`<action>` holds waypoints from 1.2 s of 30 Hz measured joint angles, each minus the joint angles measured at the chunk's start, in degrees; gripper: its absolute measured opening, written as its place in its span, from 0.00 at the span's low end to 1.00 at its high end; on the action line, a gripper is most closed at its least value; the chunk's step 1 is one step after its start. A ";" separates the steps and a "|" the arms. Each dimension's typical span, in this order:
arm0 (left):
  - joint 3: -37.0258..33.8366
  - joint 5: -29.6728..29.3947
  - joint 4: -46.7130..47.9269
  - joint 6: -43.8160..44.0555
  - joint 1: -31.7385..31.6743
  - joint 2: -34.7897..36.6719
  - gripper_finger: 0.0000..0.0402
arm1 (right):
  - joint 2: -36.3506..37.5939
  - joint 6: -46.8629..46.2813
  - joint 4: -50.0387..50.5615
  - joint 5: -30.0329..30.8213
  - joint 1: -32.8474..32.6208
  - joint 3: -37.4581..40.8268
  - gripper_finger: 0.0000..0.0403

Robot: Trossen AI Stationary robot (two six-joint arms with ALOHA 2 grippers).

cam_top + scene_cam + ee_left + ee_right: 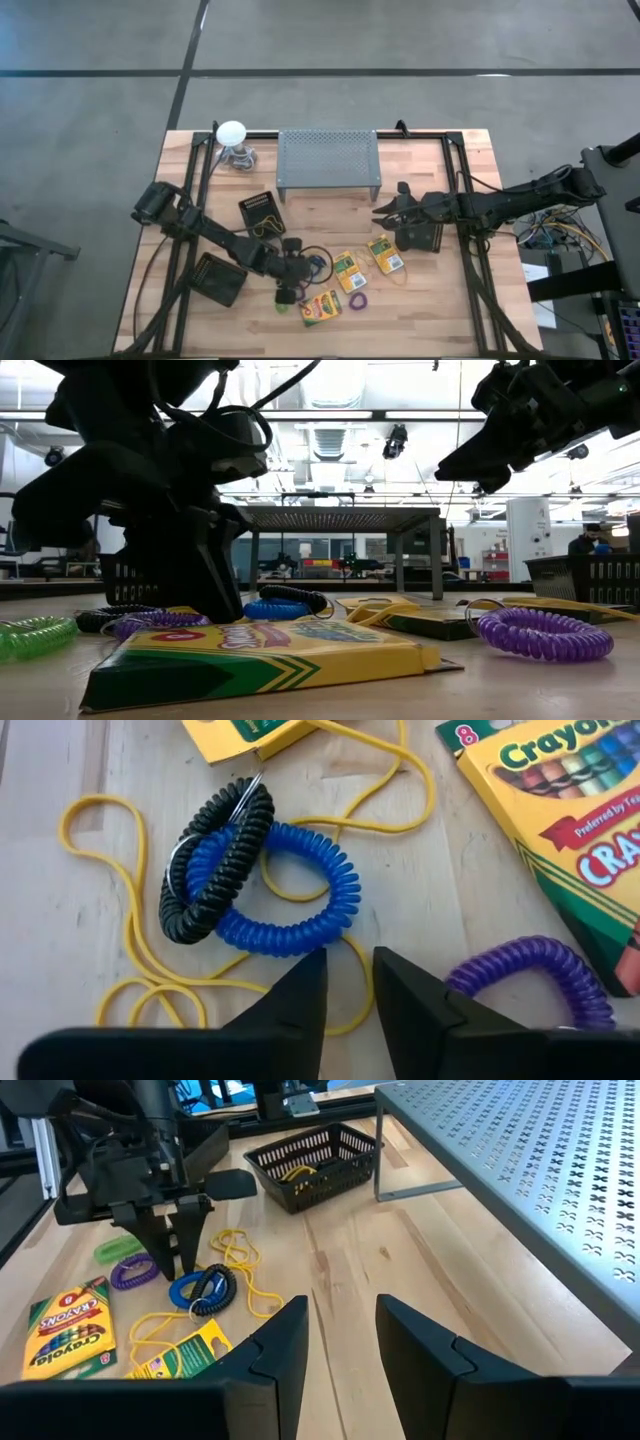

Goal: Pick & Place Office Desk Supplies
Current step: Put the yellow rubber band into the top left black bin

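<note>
Fingers point(348, 982) of the left arm narrowly parted, empty, over a pale wooden tabletop point(470, 870); bright ceiling-lit workshop behind.

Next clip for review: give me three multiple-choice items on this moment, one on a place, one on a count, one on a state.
1. Where is the grey perforated stand?
A. table's far edge, middle
B. near right corner
C. inside a basket

2. How many crayon boxes lie on the table?
A. one
B. three
C. five

3. What lies against the blue coil loop?
A. nothing
B. a black coil loop
C. a crayon box

Answers:
1 A, the high view shows it at the far middle.
2 B, boxes at and.
3 B, the left wrist view shows the black loop overlapping the blue one, ahead of the left hand.
</note>
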State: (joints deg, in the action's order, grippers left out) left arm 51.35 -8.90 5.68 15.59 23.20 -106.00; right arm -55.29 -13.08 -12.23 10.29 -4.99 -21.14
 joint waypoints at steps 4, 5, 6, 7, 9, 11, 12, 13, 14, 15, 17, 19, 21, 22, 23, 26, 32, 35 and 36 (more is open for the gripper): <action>-0.06 2.32 -0.06 3.49 -0.11 0.00 0.23 | 0.00 0.00 0.00 0.12 0.00 0.04 0.28; -0.06 2.76 -0.09 4.29 -0.13 0.00 0.23 | 0.00 0.00 0.00 0.13 0.00 0.04 0.28; -0.08 2.97 -0.11 4.88 -0.15 0.00 0.23 | 0.00 0.00 0.00 0.13 0.00 0.04 0.28; -0.08 3.01 -0.13 5.25 -0.15 0.00 0.23 | 0.00 0.00 0.00 0.13 0.00 0.04 0.28; -0.08 3.07 -0.16 5.68 -0.15 -0.01 0.23 | 0.00 0.00 0.00 0.15 0.00 0.04 0.28; -0.09 2.63 -0.18 5.52 -0.12 -0.02 0.23 | 0.00 0.00 0.00 0.15 0.00 0.04 0.28; -0.11 2.27 -0.18 4.74 -0.10 -0.02 0.23 | 0.00 0.00 0.00 0.15 0.00 0.04 0.28; -0.09 1.72 -0.18 3.76 -0.08 -0.02 0.24 | 0.00 0.00 0.00 0.15 0.00 0.04 0.28; -0.08 1.18 -0.20 2.49 -0.02 -0.02 0.24 | 0.00 -0.01 -0.01 0.15 0.00 0.04 0.28; -0.11 0.77 -0.24 1.02 0.02 -0.02 0.24 | 0.00 0.00 -0.02 0.15 0.00 0.04 0.27; -0.11 0.76 -0.29 -1.53 0.01 -0.04 0.24 | 0.00 0.00 -0.02 0.16 0.00 0.04 0.27; -0.08 0.65 -0.35 -2.19 0.02 -0.47 0.23 | 0.00 -0.02 -0.02 0.16 0.00 0.04 0.27; -0.05 0.59 -0.32 -2.14 0.02 -0.83 0.21 | 0.00 -0.02 -0.02 0.17 0.00 0.04 0.28; -0.02 0.65 -0.31 -2.14 0.02 -1.01 0.19 | 0.00 -0.02 -0.02 0.17 0.00 0.04 0.28; -0.01 0.69 -0.32 -2.13 0.02 -1.22 0.17 | 0.00 -0.02 -0.02 0.17 0.00 0.04 0.27; 0.16 0.80 -0.20 -0.94 0.07 -1.38 0.06 | 0.00 -0.02 -0.02 0.18 0.00 0.04 0.27; 0.88 0.82 0.58 0.68 -0.11 -0.05 0.01 | 0.00 -0.02 -0.02 0.19 0.00 0.04 0.27; 0.88 -1.55 2.70 0.68 -0.15 2.23 0.01 | 0.02 -0.02 -0.07 0.21 0.02 0.04 0.26; 0.88 -2.34 2.79 0.67 -0.15 3.31 0.00 | 0.02 -0.02 -0.07 0.20 0.01 0.05 0.26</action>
State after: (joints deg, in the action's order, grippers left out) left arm 52.23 -11.23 8.47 16.27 23.05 -102.69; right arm -55.27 -13.10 -12.29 10.49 -4.98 -21.09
